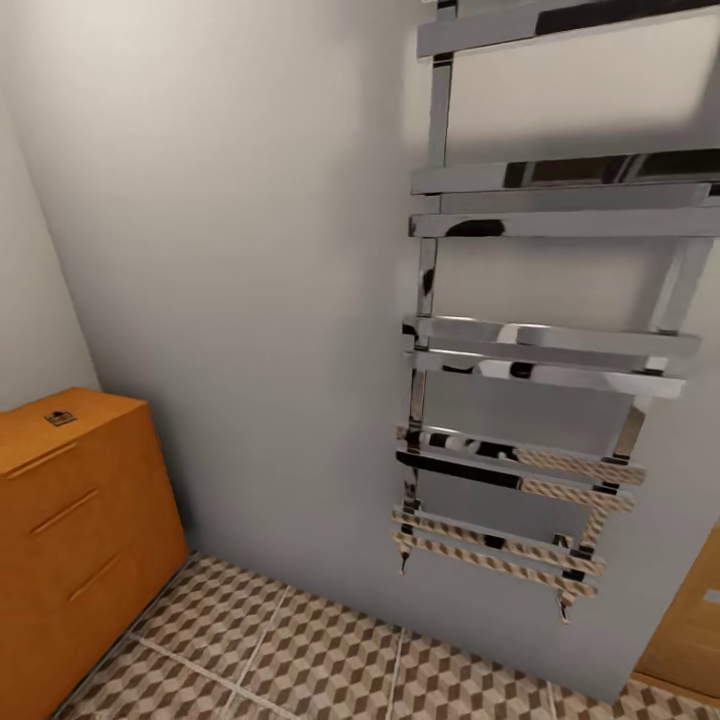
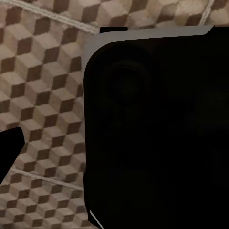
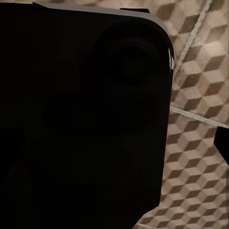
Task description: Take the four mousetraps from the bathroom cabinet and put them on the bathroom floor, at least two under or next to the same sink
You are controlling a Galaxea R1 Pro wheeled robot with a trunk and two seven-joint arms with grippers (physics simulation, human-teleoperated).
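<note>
The orange-brown wooden cabinet (image 1: 70,520) stands at the lower left of the head view, against the pale wall. One small dark mousetrap (image 1: 60,417) lies flat on its top, near the back. The cube-patterned bathroom floor (image 1: 330,660) runs along the bottom of that view and also appears as bathroom floor (image 2: 43,86) and bathroom floor (image 3: 195,124) under both wrist cameras. Each wrist view is largely blocked by a dark rounded part of the robot's body. A black sliver sits at the edge of each wrist picture; I cannot tell how the fingers stand. The bathroom sink is out of view.
A tall chrome towel radiator (image 1: 540,350) hangs on the wall at the right. A strip of orange wooden door (image 1: 695,620) shows in the lower right corner. Open tiled floor lies between the cabinet and the radiator wall.
</note>
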